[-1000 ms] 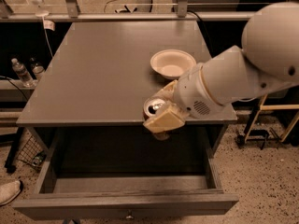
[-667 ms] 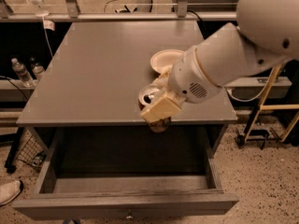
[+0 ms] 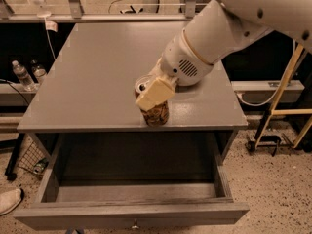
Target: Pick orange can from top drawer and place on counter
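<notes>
The cream two-finger gripper of the white arm is clamped on the small orange-brown patterned can, which is held tilted at the 6 o'clock edge of the flat matte grey counter, with the wide grey wooden top drawer open at 6 o'clock below it.

The counter is a wide, flat grey top with a dull sheen, seen from its front side. Towards six o'clock, just inside the front edge, is the can, patterned brown-orange, with its silver top leaning a little towards ten o'clock. Its base looks to be touching the surface, though from here I can't be sure it rests there. The gripper is clamped round the can's upper part, one cream finger across its front. The arm reaches in from two o'clock.
</notes>
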Robot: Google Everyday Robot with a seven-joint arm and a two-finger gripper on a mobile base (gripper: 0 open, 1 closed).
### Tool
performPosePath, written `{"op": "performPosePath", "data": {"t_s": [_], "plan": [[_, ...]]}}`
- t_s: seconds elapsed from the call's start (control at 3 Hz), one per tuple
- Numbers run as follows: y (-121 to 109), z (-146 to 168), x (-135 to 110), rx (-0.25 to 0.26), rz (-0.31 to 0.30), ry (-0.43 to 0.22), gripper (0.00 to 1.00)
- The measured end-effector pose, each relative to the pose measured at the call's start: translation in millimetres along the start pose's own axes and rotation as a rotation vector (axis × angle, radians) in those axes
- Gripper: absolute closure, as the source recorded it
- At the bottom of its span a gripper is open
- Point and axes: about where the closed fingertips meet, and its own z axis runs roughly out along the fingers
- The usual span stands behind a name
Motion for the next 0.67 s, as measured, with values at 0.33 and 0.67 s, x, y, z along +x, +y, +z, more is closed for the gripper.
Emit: {"op": "performPosePath", "data": {"t_s": [0.33, 0.67], "plan": [[-12, 6, 0, 0.027, 0.058, -0.026, 1.0], [-28, 9, 0, 0.057, 0.105, -0.064, 1.0]]}}
